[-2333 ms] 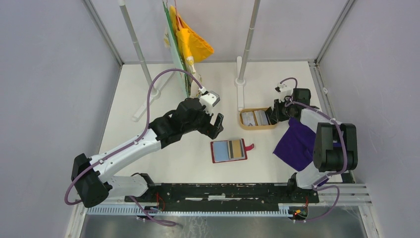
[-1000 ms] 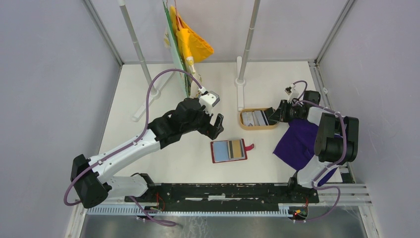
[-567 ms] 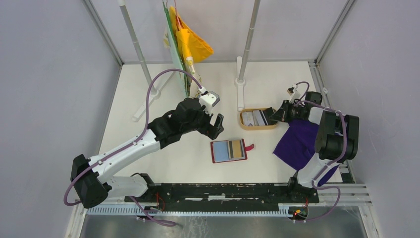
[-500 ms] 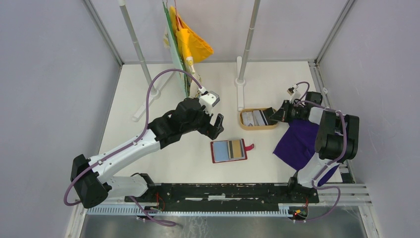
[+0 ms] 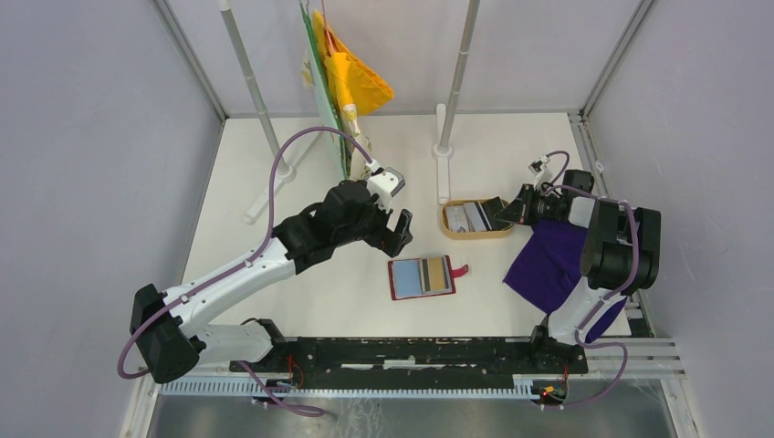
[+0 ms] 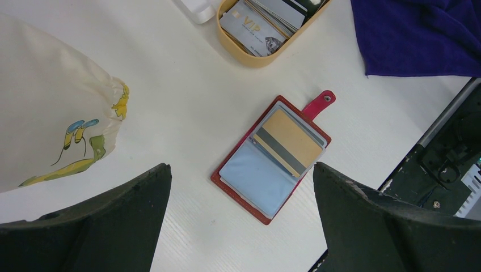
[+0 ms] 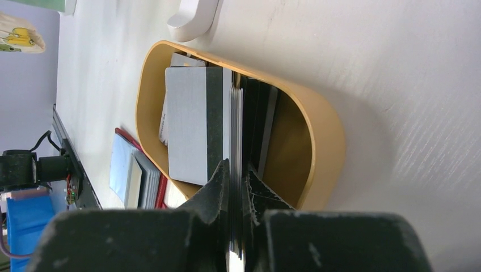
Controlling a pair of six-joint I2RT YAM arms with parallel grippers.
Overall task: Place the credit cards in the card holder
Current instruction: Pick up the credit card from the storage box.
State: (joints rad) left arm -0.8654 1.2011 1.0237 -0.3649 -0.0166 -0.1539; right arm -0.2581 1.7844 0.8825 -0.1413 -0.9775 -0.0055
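Arms of a two-arm robot work over a white surface (image 5: 347, 310), seen from above and from each wrist.

On the left, the left arm stretches diagonally from its base at the near left corner toward the middle, elbow low and wrist raised. Its left end effector (image 5: 400, 232) hangs above the surface with its fingers spread wide and nothing between them. It touches nothing. From the left wrist camera, a pale cloth bag (image 6: 51, 107) with a yellow and blue print lies to one side.

Behind the left arm, a yellow cloth (image 5: 360, 82) hangs between two grey posts (image 5: 251, 82).

In the middle, just to the near right of the left end effector, the card holder (image 5: 422, 277) lies flat and open on the surface. It is dark red, with its snap tab pointing right. Its inner slots already show a pale blue card and a tan card with a dark stripe.

Further right and farther back sits an oval wooden tray (image 5: 475, 235), apart from the card holder. It holds the credit cards (image 5: 467, 217), some lying flat and some standing on edge.

On the right, the right arm folds back sharply on itself, its forearm lying low and pointing left at the tray. The right end effector (image 5: 500, 212) reaches in over the tray's right end. The right wrist camera shows its fingers (image 7: 222, 181) pinched nearly together on the edges of a thin sheaf of upright cards inside the tray.

A purple cloth (image 5: 548, 265) lies crumpled on the surface under the right arm, near the tray's right end.
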